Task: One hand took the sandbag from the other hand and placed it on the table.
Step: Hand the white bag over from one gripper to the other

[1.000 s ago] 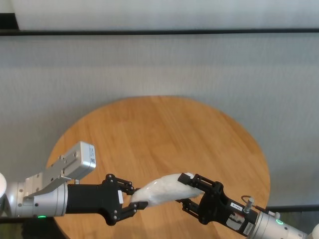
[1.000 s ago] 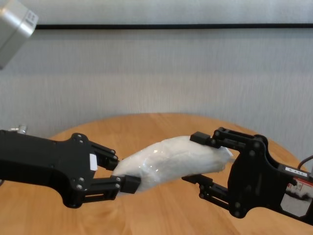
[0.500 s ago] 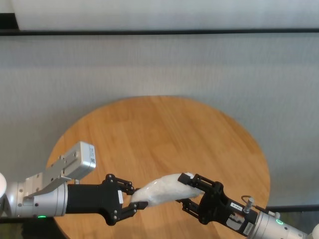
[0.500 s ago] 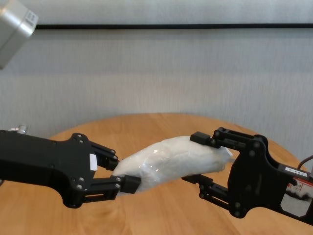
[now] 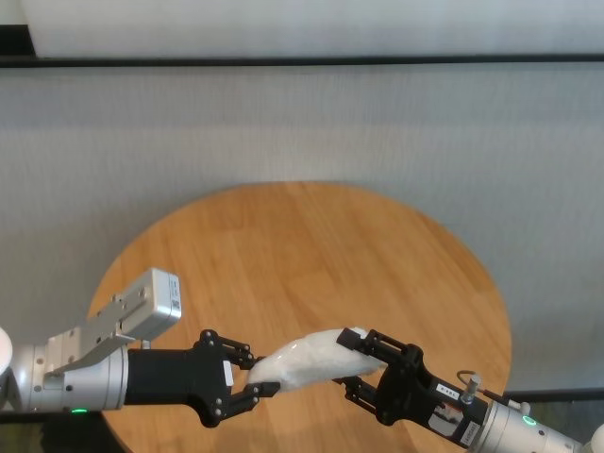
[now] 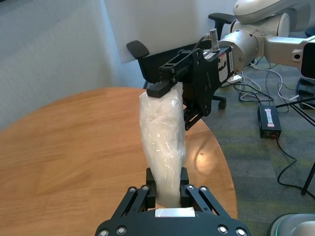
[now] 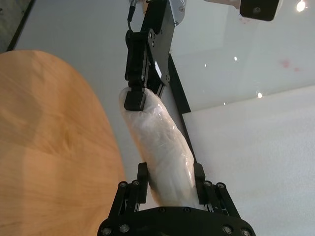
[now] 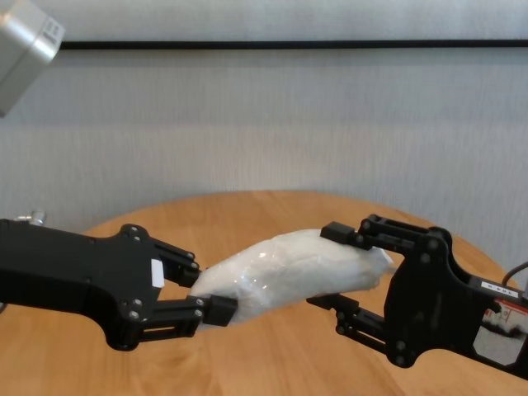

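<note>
Black and screw-studded, the right gripper (image 8: 351, 272) with the long white label and black wire at its wrist is pinched on one end of the white translucent plastic sandbag (image 8: 285, 276), a lumpy, slightly curved pouch. The left gripper (image 8: 206, 293), black with a small white square sticker on its body, is pinched on the opposite end. Both grip at once; the sandbag spans the gap between them as a bridge.

The sandbag's long axis runs from one gripper to the other, rising slightly toward the right gripper. It hangs above the near part of the round, light orange-brown wood-plank counter (image 5: 302, 255), clear of the surface. Neither arm is nearer; each sits at one end. Judgement: the handover turns on the left gripper letting go and backing away along this axis.

The head view shows the sandbag (image 5: 307, 359) over the counter's near edge. The chest view shows the air gap beneath it. The left wrist view shows the left gripper's fingers (image 6: 183, 179) on both sides of the sandbag; the right wrist view shows the same for the right gripper (image 7: 170, 184).
</note>
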Controlling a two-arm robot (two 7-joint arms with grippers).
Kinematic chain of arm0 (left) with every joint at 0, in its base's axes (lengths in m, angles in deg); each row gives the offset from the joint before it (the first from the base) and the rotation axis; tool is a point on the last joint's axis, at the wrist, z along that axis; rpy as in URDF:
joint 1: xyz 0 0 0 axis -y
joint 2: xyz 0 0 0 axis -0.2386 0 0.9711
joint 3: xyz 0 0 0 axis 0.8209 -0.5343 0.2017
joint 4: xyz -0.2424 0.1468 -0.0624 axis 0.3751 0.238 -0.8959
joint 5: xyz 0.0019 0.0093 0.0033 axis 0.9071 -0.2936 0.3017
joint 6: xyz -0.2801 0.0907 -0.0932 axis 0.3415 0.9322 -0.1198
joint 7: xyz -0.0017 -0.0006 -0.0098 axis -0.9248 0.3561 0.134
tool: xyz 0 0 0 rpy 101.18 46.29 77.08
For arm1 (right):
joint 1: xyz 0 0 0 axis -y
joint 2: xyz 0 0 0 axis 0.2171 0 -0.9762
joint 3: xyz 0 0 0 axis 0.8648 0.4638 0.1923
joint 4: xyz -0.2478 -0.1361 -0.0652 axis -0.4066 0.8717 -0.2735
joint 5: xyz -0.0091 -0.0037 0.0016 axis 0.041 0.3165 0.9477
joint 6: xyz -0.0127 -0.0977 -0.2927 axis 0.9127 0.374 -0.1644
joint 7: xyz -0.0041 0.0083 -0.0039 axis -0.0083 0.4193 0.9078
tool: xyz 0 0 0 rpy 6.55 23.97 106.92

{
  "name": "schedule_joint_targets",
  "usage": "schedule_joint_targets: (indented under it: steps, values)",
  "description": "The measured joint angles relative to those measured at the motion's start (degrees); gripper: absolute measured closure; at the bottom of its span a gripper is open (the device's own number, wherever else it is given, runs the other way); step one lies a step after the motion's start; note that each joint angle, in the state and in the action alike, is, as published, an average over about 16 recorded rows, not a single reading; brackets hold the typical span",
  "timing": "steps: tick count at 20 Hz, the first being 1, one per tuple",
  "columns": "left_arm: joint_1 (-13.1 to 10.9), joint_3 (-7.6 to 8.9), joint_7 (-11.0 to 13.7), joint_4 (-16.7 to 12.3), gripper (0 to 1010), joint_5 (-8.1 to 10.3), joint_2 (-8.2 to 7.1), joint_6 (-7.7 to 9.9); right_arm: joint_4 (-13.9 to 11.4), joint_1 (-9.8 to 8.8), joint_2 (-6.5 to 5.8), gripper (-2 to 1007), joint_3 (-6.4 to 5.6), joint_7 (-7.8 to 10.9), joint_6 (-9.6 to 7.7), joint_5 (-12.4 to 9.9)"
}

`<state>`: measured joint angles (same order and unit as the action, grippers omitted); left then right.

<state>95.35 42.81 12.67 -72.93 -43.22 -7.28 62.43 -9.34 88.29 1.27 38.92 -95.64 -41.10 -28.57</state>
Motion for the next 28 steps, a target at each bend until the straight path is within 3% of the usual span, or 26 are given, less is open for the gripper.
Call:
schedule_joint_targets:
  steps: [22, 28]
  values:
    - [0.0, 0.0, 0.0, 0.0, 730, 0.0, 0.0, 0.0, 0.0, 0.0, 0.0, 477, 0.0, 0.0, 0.0, 0.0]
    - [0.0, 0.0, 0.0, 0.0, 678, 0.0, 0.0, 0.0, 0.0, 0.0, 0.0, 477, 0.0, 0.0, 0.0, 0.0]
